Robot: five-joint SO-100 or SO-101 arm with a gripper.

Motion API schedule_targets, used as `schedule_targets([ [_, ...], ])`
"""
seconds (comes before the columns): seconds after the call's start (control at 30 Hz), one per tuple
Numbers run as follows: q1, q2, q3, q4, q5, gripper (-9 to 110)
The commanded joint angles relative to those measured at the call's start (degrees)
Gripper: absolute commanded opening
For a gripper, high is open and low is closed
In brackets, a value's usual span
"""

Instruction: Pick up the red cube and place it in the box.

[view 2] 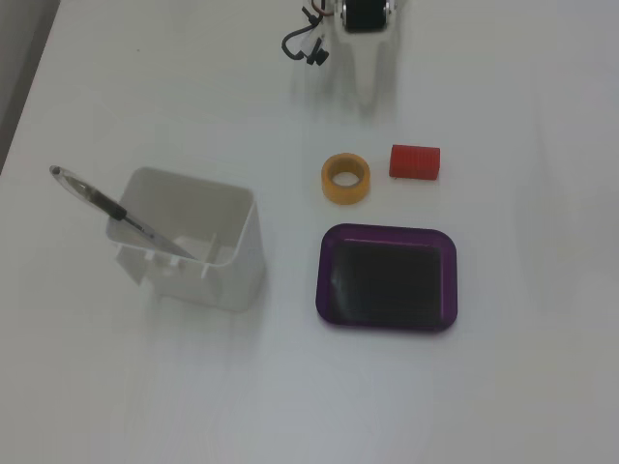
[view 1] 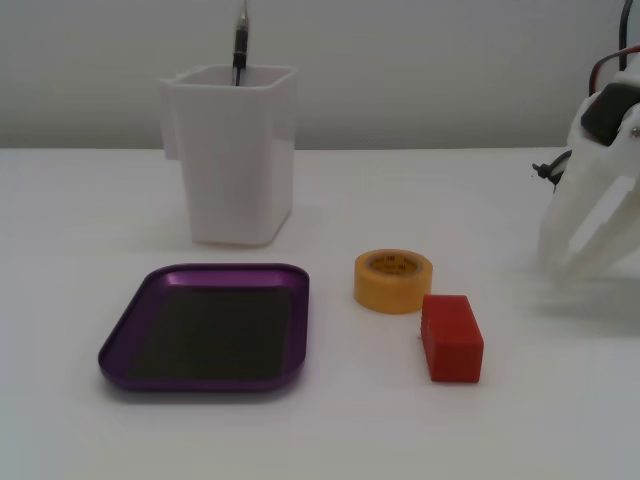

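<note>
Nearest the camera in a fixed view lies one shallow purple metallic rectangular tray (view 1: 205,328) with rounded corners, a raised rim and a dark flat bottom, nothing inside it; it rests flat on the white worktop (view 1: 330,430); to its right in that view, well apart from the tray, sits one small solid red-orange rectangular block (view 1: 452,337), lying on the worktop with one short end toward the camera; just behind and left of the block stands one roll of yellow tape (view 1: 393,280), lying on its flat side with its hole upward, very close to the block's far corner, though whether they touch I cannot tell; farther back, behind the tray, stands one tall white plastic container (view 1: 236,155), upright, with one dark slender pen-like tool (view 1: 240,40) leaning out of its open top.

At the right edge of that view hangs the single white arm, its fingers (view 1: 590,235) pointing down at the worktop, spread apart and holding nothing, well to the right of the red block and beyond it.

In the other fixed view, looking down, the tray (view 2: 388,235), the block (view 2: 415,162), the tape roll (view 2: 345,179) and the container (view 2: 193,242) each appear once; the block lies beside the tape, above the tray in the picture, outside its rim.
</note>
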Motion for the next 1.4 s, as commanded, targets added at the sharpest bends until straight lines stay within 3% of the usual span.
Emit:
schedule_targets([
  [0.0, -0.1, 5.4, 0.4, 0.0, -0.2, 0],
  [1.37, -0.2, 5.8, -0.3, -4.0, 0.2, 0],
])
